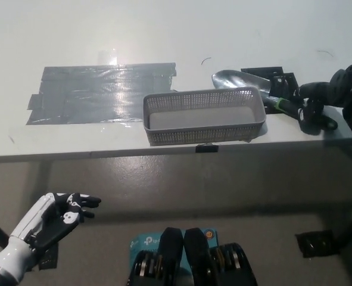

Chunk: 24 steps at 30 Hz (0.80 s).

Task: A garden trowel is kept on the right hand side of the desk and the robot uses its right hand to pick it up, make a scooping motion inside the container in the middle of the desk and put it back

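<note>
Left hand (52,215) rests low, in front of desk edge, fingers spread, holding nothing. On white desk (164,36), grey mesh basket (205,136) stands near front edge, in middle, looks empty. Trowel (230,78) lies just behind basket's right far corner: shiny silver blade points left, flat on desk, shaft with green and black handle runs right. Right hand (315,108) is open at handle end. Black tape marks (283,78) under trowel. Grey tape patch (104,92) left of basket.
</note>
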Available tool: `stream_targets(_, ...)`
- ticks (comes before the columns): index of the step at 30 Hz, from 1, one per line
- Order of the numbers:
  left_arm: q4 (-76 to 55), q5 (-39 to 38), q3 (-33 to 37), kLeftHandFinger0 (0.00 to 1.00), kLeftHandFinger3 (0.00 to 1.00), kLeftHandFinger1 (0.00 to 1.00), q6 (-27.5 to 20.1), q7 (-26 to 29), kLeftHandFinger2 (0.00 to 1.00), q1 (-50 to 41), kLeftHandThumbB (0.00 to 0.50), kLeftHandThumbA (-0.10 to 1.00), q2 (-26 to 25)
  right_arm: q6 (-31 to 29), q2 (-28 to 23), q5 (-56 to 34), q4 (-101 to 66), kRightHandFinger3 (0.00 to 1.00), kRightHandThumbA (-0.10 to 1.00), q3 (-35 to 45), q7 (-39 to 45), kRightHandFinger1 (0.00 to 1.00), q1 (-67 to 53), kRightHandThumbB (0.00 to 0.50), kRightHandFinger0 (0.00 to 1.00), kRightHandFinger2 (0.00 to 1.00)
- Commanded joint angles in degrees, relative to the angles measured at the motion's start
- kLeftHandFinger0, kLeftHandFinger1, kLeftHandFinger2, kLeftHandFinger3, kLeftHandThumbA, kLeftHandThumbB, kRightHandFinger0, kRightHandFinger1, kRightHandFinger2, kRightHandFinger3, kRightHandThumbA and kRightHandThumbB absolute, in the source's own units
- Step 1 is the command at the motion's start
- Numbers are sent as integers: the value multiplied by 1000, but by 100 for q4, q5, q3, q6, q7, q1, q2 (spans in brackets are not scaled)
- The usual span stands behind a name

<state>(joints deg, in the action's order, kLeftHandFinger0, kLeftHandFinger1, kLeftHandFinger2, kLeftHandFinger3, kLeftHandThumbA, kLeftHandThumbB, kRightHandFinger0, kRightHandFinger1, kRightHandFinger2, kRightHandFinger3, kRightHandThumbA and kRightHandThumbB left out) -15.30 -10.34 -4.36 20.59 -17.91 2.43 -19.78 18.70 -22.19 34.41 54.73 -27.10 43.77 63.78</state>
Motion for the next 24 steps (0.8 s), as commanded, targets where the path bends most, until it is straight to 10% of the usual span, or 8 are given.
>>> stream_targets(1, -127, -129, -39, 719, 536, 701, -47, -60, 622, 40, 7, 917, -116, 162, 190, -557, 298, 1000, 577, 234, 570, 1000, 231, 500, 1000, 1000)
stream_targets(20, -90, -233, -14, 664, 502, 631, -46, -72, 564, 74, 25, 877, -99, 422, 378, -767, -150, 1000, 646, 610, 61, 1000, -664, 500, 1000, 1000)
stream_targets(24, -134, -203, 36, 668, 511, 633, -30, -122, 582, 68, 16, 883, -158, 430, 494, -209, -675, 1000, 664, 392, -1095, 1000, -1087, 500, 1000, 1000)
